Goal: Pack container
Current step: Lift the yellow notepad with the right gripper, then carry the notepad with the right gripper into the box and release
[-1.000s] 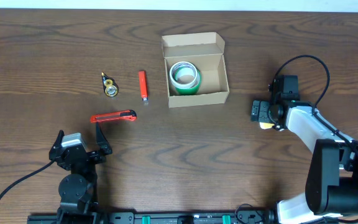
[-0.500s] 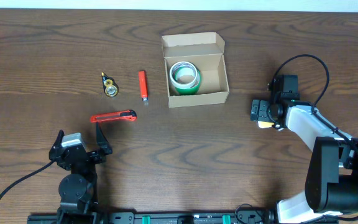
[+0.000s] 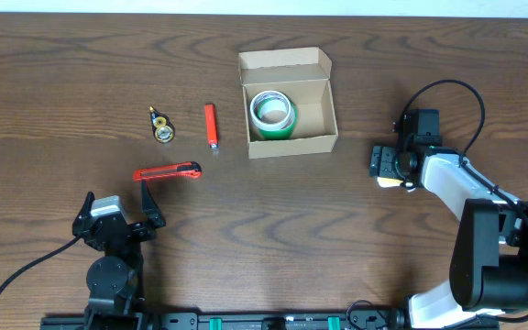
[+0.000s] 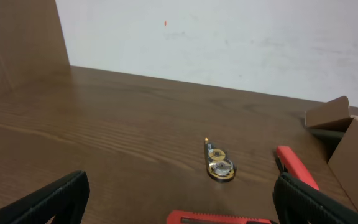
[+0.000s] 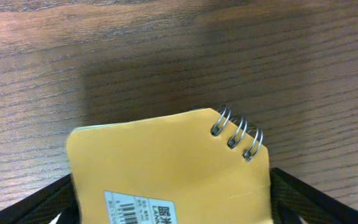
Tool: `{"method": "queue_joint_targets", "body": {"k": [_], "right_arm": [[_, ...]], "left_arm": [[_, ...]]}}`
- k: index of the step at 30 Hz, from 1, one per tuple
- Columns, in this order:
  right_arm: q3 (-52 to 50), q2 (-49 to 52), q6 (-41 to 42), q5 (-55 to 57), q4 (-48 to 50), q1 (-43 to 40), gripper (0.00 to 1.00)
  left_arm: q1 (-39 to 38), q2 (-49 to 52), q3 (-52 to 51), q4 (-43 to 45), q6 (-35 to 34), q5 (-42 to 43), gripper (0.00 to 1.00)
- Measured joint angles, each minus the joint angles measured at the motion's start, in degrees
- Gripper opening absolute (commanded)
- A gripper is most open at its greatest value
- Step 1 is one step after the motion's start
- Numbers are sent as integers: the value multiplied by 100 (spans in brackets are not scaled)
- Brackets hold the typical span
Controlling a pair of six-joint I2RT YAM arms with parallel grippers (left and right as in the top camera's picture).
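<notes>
As the tan cardboard box [image 3: 291,146] awaits filling, right gripper [image 5: 173,205] straddles yellow spiral-bound notebook [image 5: 166,165], hold unconfirmed; left gripper [image 4: 179,200] wide apart, empty.

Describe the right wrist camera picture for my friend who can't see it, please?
A yellow notebook with silver spiral rings and a barcode label fills the lower view, on a brown wooden table. The black fingers of the right gripper stand at either side of it; whether they squeeze it is unclear.

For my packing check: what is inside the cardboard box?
A green tape roll lies in the cardboard box, toward its left; the floor beneath the roll is hidden.
</notes>
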Motion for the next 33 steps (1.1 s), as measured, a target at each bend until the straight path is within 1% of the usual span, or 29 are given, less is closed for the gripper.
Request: {"method": "queue_joint_targets", "body": {"k": [7,12,16,20,28,33], "right_arm": [[15,2,31,-37,2,0,79],[157,72,33,-61,-168,0,77],[463,214,31,-94,-551,0,76],[907,275,31,-149,-1023,0,76],[2157,275,31,-422,-1897,0,75],[2962,278,31,-804,-2114,105,74]], "left_arm": [[0,0,0,2,0,0,95],[0,0,0,0,0,0,95],[0,0,0,2,0,0,95],[0,0,0,2,0,0,95],[0,0,0,2,0,0,96],[0,0,0,2,0,0,95]]}}
